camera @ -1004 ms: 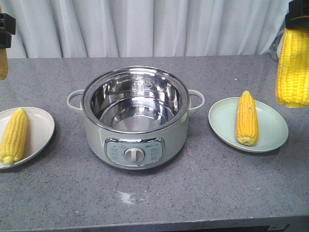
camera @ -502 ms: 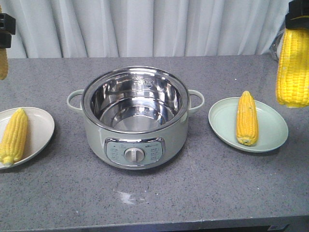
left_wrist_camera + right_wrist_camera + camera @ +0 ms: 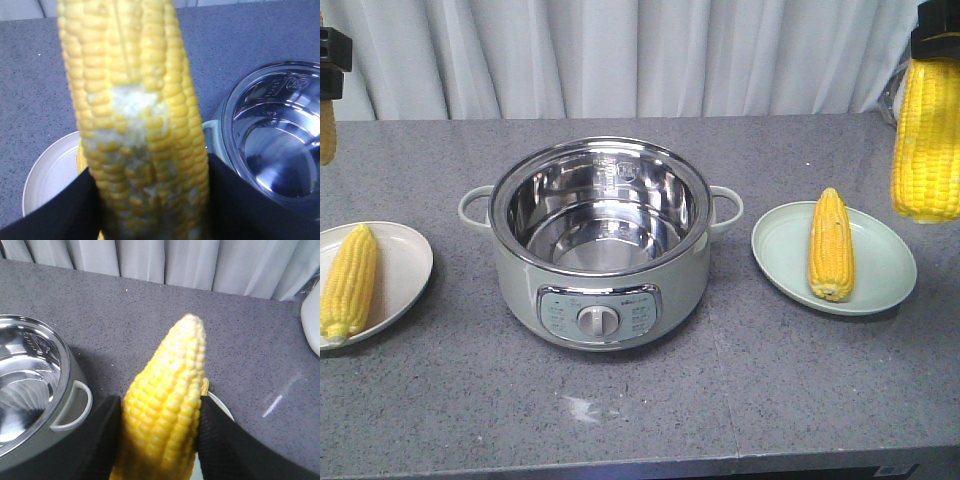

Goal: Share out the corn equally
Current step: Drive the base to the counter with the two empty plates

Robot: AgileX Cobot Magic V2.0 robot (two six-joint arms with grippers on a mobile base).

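Note:
My left gripper hangs at the upper left edge, shut on a corn cob held upright between its black fingers, above the beige plate. One corn cob lies on that plate. My right gripper at the upper right is shut on another corn cob, tip pointing away in the right wrist view, above the pale green plate. That plate also carries one cob.
An empty electric cooking pot with a steel bowl, side handles and a front dial stands in the middle of the grey counter between the plates. A white curtain closes off the back. A white object shows at the far right.

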